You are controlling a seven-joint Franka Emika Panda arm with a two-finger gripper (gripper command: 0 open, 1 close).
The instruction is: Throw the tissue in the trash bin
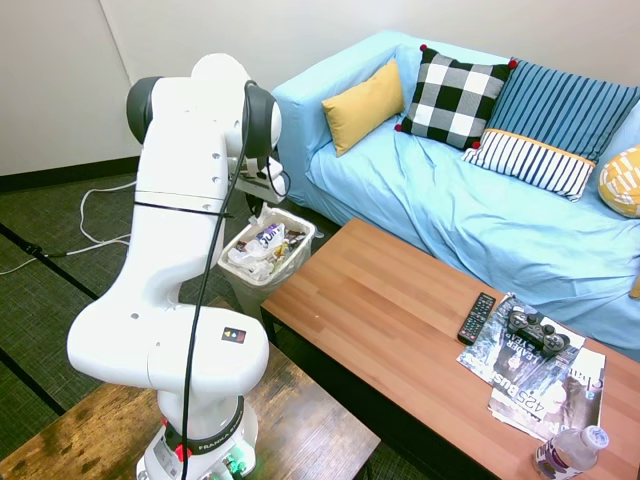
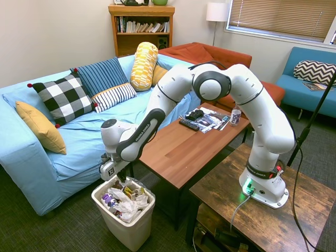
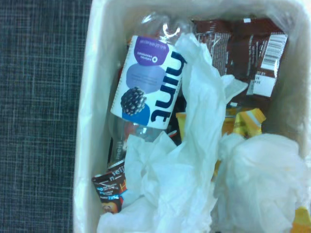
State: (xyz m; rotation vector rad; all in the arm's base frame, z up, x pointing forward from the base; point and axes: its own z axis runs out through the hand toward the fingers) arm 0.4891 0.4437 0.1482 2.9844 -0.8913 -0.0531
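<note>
**Arm over bin**

Arm: extended from its base across the table (image 2: 178, 152) corner and bent down, wrist held just above the bin (image 2: 126, 228). Gripper (image 2: 116, 177): pointed down at the bin's mouth; finger spacing cannot be told, being hidden in both exterior views. Bin: set on the floor between sofa (image 2: 31, 157) and table, filled with a bottle (image 3: 148, 87), wrappers and white paper. Tissue (image 3: 260, 182): seen as a crumpled wad held in the gripper's fingers, just above the bin.

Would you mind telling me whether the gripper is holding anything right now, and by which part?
It is holding the tissue, but by which part cannot be told. The gripper hangs just above the trash bin, fingers hidden; crumpled tissue hangs from them over the bin.
</note>
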